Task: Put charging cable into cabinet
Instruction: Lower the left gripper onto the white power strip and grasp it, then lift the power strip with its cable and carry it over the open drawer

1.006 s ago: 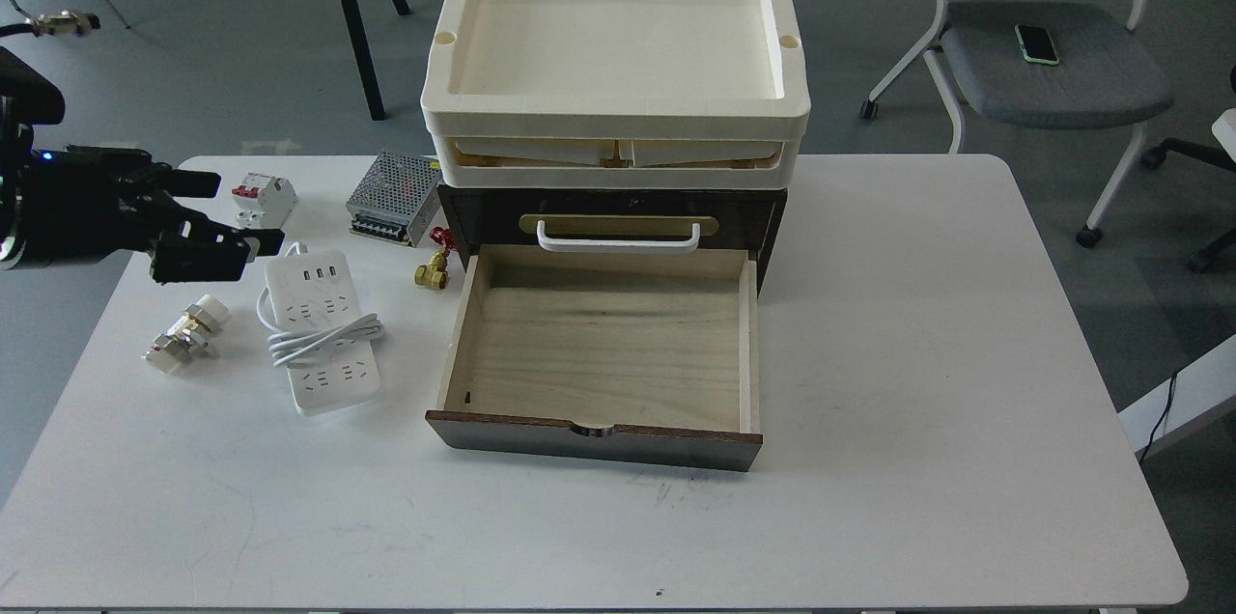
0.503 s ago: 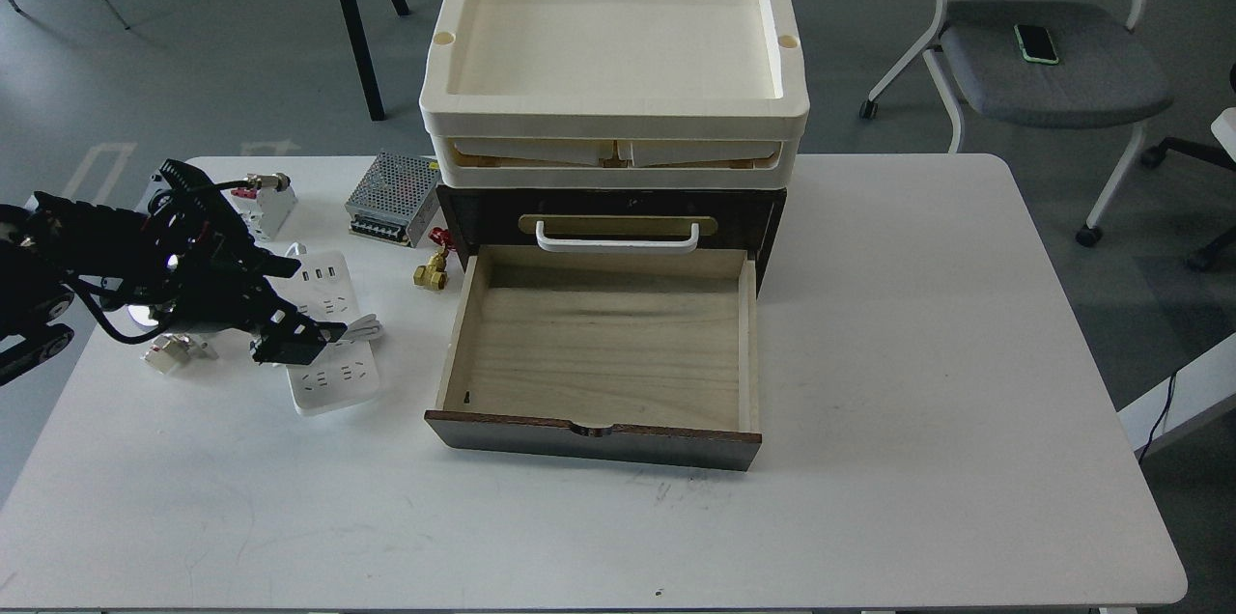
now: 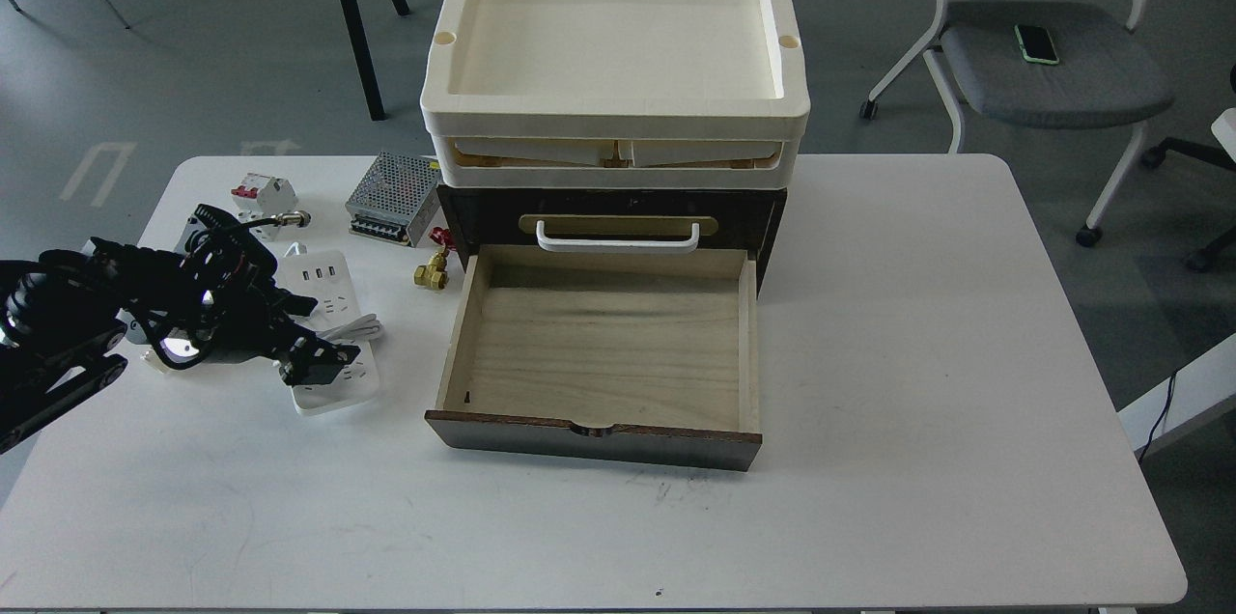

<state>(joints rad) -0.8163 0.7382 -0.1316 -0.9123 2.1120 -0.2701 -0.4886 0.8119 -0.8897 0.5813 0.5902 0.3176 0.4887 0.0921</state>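
Note:
The charging cable [image 3: 326, 278], a flat white power strip with its cord coiled round the middle, lies on the white table left of the cabinet. My left gripper [image 3: 309, 332] is low over its middle. The fingers are apart, one on each side of the coiled cord, and I cannot tell whether they touch it. The near half of the strip is partly hidden by the gripper. The dark brown cabinet [image 3: 483, 213] stands at the table's middle with its light wood drawer [image 3: 599, 344] pulled out and empty. My right gripper is out of view.
Cream trays [image 3: 614, 44] are stacked on the cabinet. A white-and-red circuit breaker [image 3: 263, 194], a silver mesh power supply [image 3: 394, 199] and a brass valve [image 3: 432, 271] lie behind the strip. A metal fitting [image 3: 154, 358] is mostly hidden under my left arm.
My left arm has come almost straight down over the power strip. In the last half second it sank a little lower onto the strip's middle.

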